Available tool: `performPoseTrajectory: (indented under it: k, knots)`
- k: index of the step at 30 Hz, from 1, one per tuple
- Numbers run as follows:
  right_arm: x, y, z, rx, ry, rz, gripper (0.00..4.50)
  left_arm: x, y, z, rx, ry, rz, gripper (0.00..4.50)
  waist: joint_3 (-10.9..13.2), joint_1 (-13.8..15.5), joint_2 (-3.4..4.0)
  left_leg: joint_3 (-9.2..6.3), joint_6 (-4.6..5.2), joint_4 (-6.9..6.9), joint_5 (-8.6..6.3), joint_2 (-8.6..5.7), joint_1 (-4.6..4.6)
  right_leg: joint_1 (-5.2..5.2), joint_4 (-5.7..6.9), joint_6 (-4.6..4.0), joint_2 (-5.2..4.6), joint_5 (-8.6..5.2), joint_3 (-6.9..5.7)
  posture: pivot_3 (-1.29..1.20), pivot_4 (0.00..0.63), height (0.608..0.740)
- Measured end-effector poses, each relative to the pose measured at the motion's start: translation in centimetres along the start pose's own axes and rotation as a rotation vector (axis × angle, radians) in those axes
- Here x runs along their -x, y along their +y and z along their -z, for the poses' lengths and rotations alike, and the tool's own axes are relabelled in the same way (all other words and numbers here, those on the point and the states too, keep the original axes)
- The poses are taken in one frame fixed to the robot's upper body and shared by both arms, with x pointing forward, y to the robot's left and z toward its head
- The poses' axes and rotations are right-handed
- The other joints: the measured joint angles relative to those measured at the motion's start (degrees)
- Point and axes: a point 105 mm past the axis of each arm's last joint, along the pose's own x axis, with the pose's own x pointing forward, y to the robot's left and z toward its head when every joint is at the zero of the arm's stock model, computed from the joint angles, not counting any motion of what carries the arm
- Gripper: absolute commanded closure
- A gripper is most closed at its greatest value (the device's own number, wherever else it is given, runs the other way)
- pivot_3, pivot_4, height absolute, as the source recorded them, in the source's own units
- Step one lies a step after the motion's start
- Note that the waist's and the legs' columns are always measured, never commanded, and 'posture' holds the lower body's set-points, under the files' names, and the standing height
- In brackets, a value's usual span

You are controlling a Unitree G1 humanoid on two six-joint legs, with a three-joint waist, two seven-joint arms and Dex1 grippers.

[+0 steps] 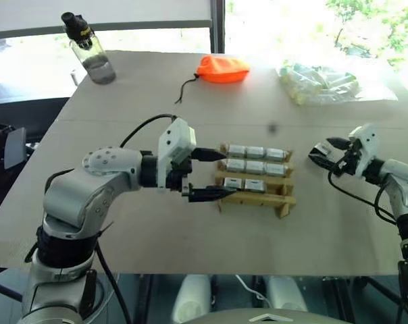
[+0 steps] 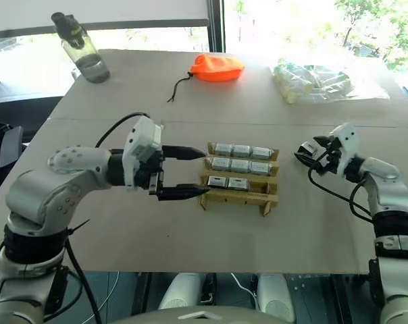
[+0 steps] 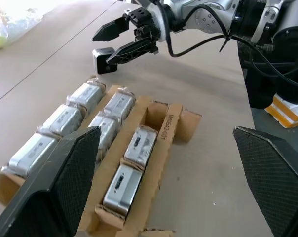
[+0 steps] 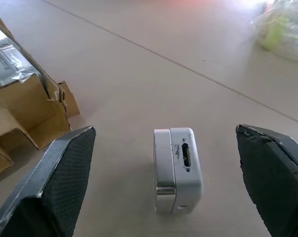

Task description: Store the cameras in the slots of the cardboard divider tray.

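one slot left, one camera left

with eight of its nine slots already filled, the cardboard divider tray (image 1: 255, 177) sits mid-table holding two full rows of cameras (image 1: 255, 152) and a near row with two; the free slot is at the end of that near row, on the robot's right. the step in hand looks like the pickup of the last loose camera (image 4: 177, 170), which stands on edge on the bare table (image 1: 157, 229) just right of the tray, its port face turned toward the right wrist camera.

the right hand (image 4: 168, 182) is spread wide, its two black fingers (image 4: 55, 182) either side of that camera but clear of it, nothing pinched yet. the left hand (image 1: 207, 173) is spread too and empty, hovering at the tray's left end with its fingertips just over the edge, touching no camera as far as can be seen.

next, by my reading, the right hand needs to advance until the body is between the pads, press together across its narrow sides, lift, and carry it over to the free slot. the slot is snug and its cardboard walls are soft, so the camera should go in squared to the opening. the left hand would do well to keep away from that corner.
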Motion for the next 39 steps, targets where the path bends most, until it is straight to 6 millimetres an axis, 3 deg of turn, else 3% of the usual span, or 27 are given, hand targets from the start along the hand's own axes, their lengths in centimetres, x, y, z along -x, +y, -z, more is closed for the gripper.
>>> performPoseTrajectory:
  k: [6, 8, 15, 16, 23, 27, 33, 39]
  knots:
    - [-0.3, -0.4, 0.5, -0.033, 0.044, -0.018, 0.00, 0.5, -0.2, -0.2, 0.002, -0.009, -0.035, 0.05, 0.00, -0.15, 0.00, 0.01, 0.00, 0.01, 0.00, 0.01, 0.08, 0.03, 0.05, 0.00, 0.02, 0.00, 0.02, 0.00, 0.150, 0.726]
    - [-0.3, -0.5, 0.5, -0.035, 0.049, -0.016, 0.50, 0.5, -0.1, -0.3, -0.014, -0.011, -0.059, 0.00, 0.00, -0.17, 0.00, 0.00, -0.01, 0.00, 0.00, 0.02, 0.08, 0.03, 0.05, -0.01, 0.04, 0.00, 0.02, 0.00, 0.150, 0.726]
    - [-0.2, -0.5, 0.9, -0.047, 0.060, -0.025, 3.54, 0.5, 1.1, -0.9, -0.076, -0.050, -0.165, 0.00, 0.00, -0.15, 0.00, 0.04, -0.01, -0.01, 0.00, 0.01, 0.06, 0.02, 0.03, 0.00, 0.02, 0.00, 0.03, 0.00, 0.150, 0.726]
    - [-0.2, -0.5, 0.9, -0.044, 0.058, -0.024, 3.73, 0.5, 1.1, -1.0, -0.089, -0.056, -0.168, 0.00, 0.00, -0.17, 0.00, 0.03, -0.01, -0.01, 0.00, 0.01, 0.06, 0.02, 0.03, -0.01, 0.02, 0.00, 0.03, 0.00, 0.150, 0.726]
    - [0.6, -0.3, 0.5, -0.017, 0.036, -0.057, 3.72, 0.2, 1.1, -1.0, -0.098, -0.055, -0.160, 0.00, 0.00, -0.07, 0.01, 0.02, -0.01, -0.01, 0.00, 0.01, 0.04, 0.02, 0.03, 0.00, 0.02, 0.00, 0.01, 0.00, 0.150, 0.726]
    - [1.6, 1.6, -1.7, 0.120, -0.002, -0.198, 3.72, 0.2, 1.1, -0.9, -0.095, -0.047, -0.155, 0.00, 0.01, -0.23, 0.03, 0.04, -0.01, -0.03, 0.00, 0.02, 0.06, 0.01, 0.01, 0.00, 0.02, 0.01, 0.01, 0.00, 0.150, 0.726]
    - [1.5, 8.3, -5.9, 0.341, -0.071, -0.518, 3.72, 0.3, 1.1, -0.6, -0.088, -0.029, -0.145, 0.00, 0.02, -0.38, 0.04, 0.00, -0.02, -0.05, 0.00, 0.09, 0.12, 0.02, 0.07, 0.00, 0.09, 0.00, -0.01, 0.00, 0.150, 0.726]
    - [0.6, 12.5, -5.2, 0.426, -0.013, -0.686, 3.72, 0.4, 1.1, -0.4, -0.087, -0.025, -0.132, 0.00, 0.01, 0.04, 0.02, -0.01, -0.02, -0.03, 0.00, 0.02, 0.04, 0.02, -0.01, 0.00, 0.03, 0.00, -0.06, 0.00, 0.150, 0.726]
